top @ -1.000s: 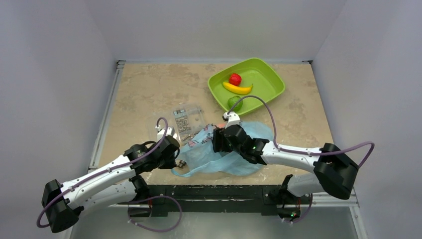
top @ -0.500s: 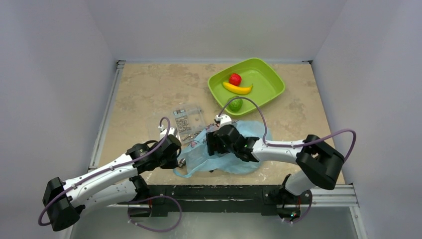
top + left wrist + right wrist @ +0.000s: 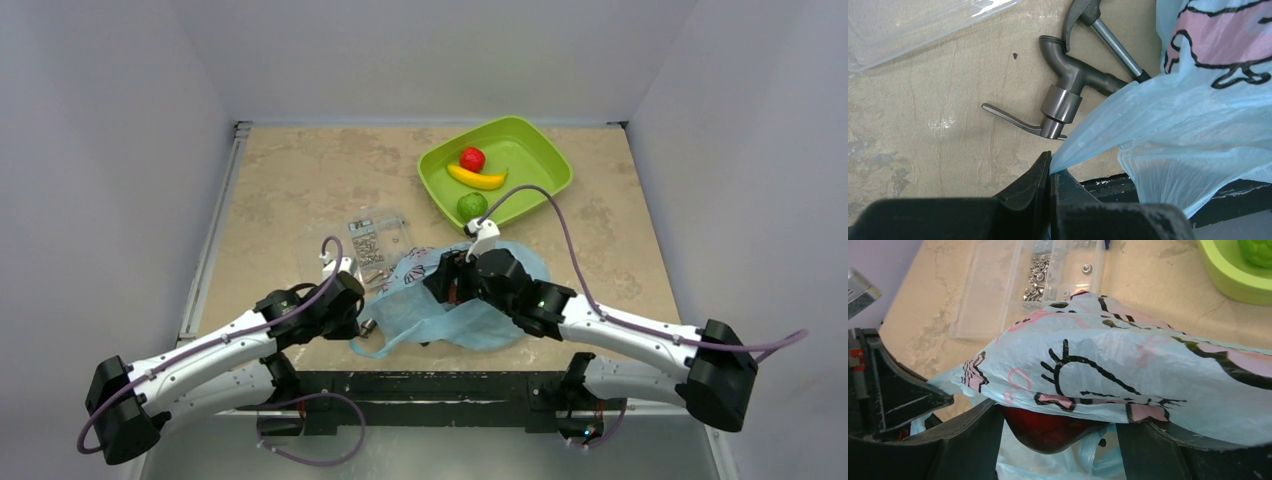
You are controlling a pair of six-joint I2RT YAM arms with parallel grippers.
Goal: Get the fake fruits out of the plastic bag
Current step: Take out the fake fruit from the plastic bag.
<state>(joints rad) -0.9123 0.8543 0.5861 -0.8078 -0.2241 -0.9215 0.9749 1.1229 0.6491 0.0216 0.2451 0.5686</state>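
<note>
The light-blue plastic bag [image 3: 478, 322] lies crumpled at the table's near edge. It also shows in the left wrist view [image 3: 1173, 115] and the right wrist view [image 3: 1108, 360]. My left gripper [image 3: 358, 318] is shut on the bag's left edge [image 3: 1050, 167]. My right gripper [image 3: 447, 285] is inside the bag's mouth and is closed on a dark red fruit [image 3: 1048, 427] under a fold of the bag. A red fruit [image 3: 472, 158], a yellow banana [image 3: 478, 178] and a green fruit [image 3: 472, 206] lie in the green tray [image 3: 540, 150].
A clear flat pack of metal screws [image 3: 378, 240] lies just behind the bag and shows in the right wrist view [image 3: 1043, 280]. A grey metal tool [image 3: 1060, 100] lies on the table beside my left gripper. The table's front edge is right below the bag.
My right gripper pushed left into the bag, then drew back to the right and lifted a little. The bag's top fold shifted with it. My left arm stayed still.
</note>
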